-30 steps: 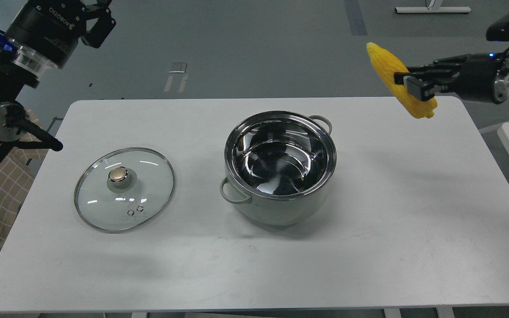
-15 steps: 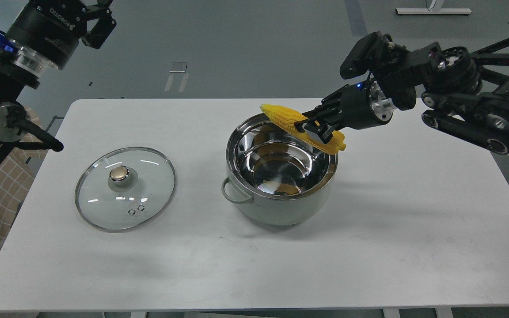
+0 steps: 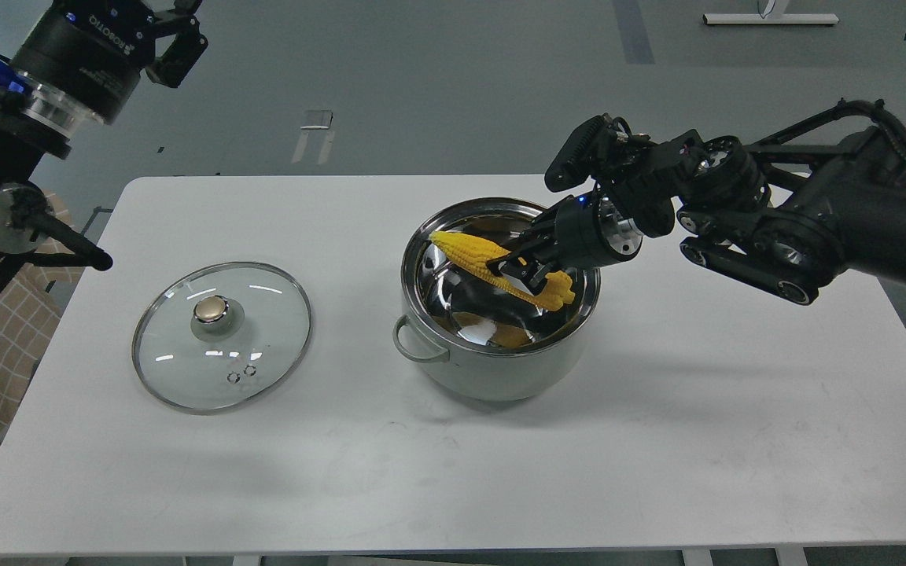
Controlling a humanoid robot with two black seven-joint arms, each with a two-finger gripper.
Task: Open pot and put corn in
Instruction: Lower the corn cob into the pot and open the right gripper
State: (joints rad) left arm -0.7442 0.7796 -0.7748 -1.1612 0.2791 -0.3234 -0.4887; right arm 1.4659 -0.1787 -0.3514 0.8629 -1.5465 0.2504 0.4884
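The pale grey-green pot [image 3: 500, 377] stands uncovered near the table's middle, its shiny steel inside showing. My right gripper [image 3: 522, 271] is shut on the yellow corn [image 3: 473, 251] and holds it inside the pot's mouth, just below the rim, pointed end to the left; a yellow reflection shows on the pot's bottom. My left gripper [image 3: 174, 35] is raised at the top left, far from the pot, partly cut off by the frame edge; its fingers cannot be told apart.
The round glass lid [image 3: 222, 336] with a gold knob lies flat on the white table [image 3: 657, 440], left of the pot. My right arm [image 3: 799, 228] stretches over the table's right back part.
My right gripper has carried the corn from high at the right, leftward and down, into the pot's mouth. The left arm, the lid and the pot have not moved.
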